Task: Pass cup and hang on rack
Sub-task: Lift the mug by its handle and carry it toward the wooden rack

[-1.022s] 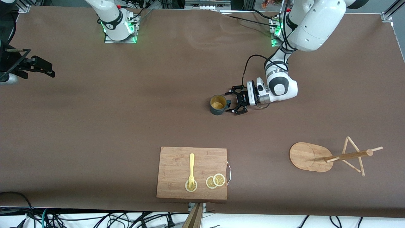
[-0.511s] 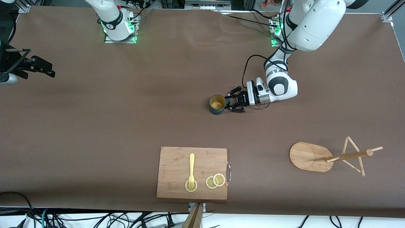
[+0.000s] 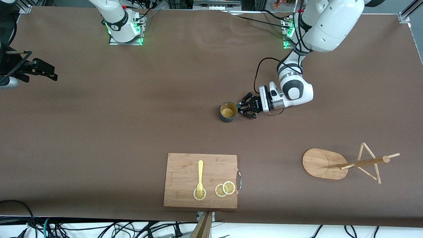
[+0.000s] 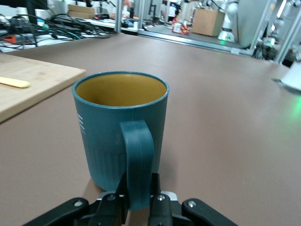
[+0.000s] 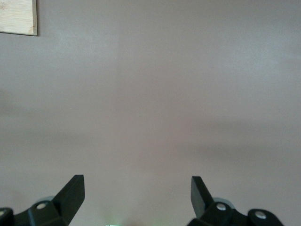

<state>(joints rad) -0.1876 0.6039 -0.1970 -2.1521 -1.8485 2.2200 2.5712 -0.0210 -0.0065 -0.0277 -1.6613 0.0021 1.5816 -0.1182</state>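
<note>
Front view, cup: teal mug (image 3: 228, 112) with a mustard inside stands upright on the brown table (image 3: 132, 115) near the middle, its handle turned toward the left arm's end.
Front view, left gripper: the left gripper (image 3: 240, 108) lies low at the mug's handle, and its fingers are pinched together on the handle. A second ago they stood apart on either side of the handle; half a second ago they were already narrowing.
Front view, cup shift: the mug sits slightly more toward the left arm's end than it did a second ago.
Front view, right gripper: the right gripper (image 3: 39, 67) waits at the right arm's end of the table, unchanged from the earlier frames.
Front view, rack: bamboo mug tree (image 3: 343, 163) stands toward the left arm's end, nearer the front camera than the mug and well apart from it.
Front view, cutting board: wooden board (image 3: 200, 180) near the front edge carries a yellow fork (image 3: 200, 177) and lemon slices (image 3: 225, 188).
Left wrist view: the cup (image 4: 121, 127) fills the middle, upright, with its loop handle clamped between the fingertips (image 4: 157, 200); the board's corner (image 4: 33, 87) shows at the side.
Right wrist view: the right gripper (image 5: 137, 195) hangs over bare table (image 5: 150, 94), jaws wide apart and holding nothing.
</note>
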